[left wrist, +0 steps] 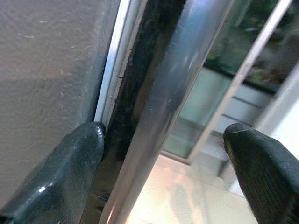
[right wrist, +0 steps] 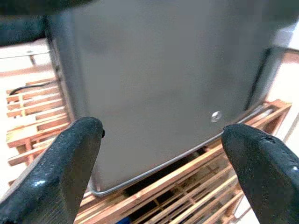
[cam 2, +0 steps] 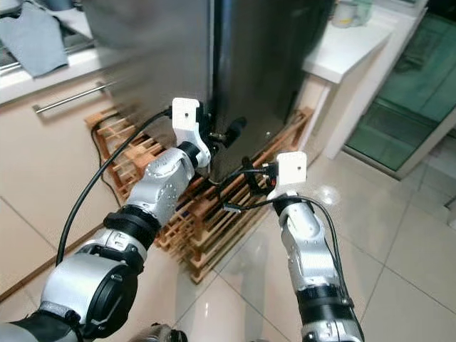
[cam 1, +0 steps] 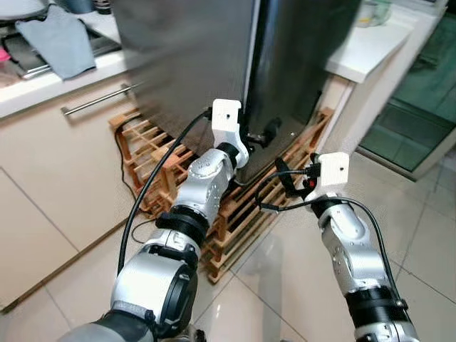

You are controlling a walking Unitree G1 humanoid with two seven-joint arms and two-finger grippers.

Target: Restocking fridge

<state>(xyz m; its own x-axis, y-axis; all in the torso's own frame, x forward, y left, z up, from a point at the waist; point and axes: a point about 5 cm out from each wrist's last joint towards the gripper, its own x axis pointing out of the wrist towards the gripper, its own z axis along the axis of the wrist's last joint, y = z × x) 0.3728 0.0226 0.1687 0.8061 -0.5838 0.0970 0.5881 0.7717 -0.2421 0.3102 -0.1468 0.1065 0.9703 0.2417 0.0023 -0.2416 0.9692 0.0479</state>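
A tall fridge of dark brushed steel [cam 1: 214, 64] is seen in the middle of the scene, and it is taken here as the landmark. It is placed on a low slatted pallet of light brown wood [cam 1: 235, 214], which sticks out from under the fridge towards the robot and lies between the robot and the fridge foot. To the left of the fridge a cream cabinet front with a long metal bar handle [cam 1: 96, 100] is found, and on the pale countertop above it a grey folded cloth [cam 1: 60, 39] is laid. To the right of the fridge a white counter [cam 1: 370, 50] is seen, and further right a dark green glass door [cam 1: 420, 100]. The floor before the fridge is made of glossy beige tiles [cam 1: 285, 285]. A black cable [cam 1: 153, 182] is hung along the left arm and passes over the pallet. The fridge door is closed; its surface is smooth and a little scratched, and a pale seal strip and a black gap run along its edge. The left gripper [left wrist: 163, 172] is held at this vertical edge, with its fingers [left wrist: 56, 182] spread wide on both sides of the shiny edge and nothing clamped. The right gripper [right wrist: 161, 163] is held near the bottom of the fridge, above the pallet; its fingers [right wrist: 53, 177] are also wide apart and empty.
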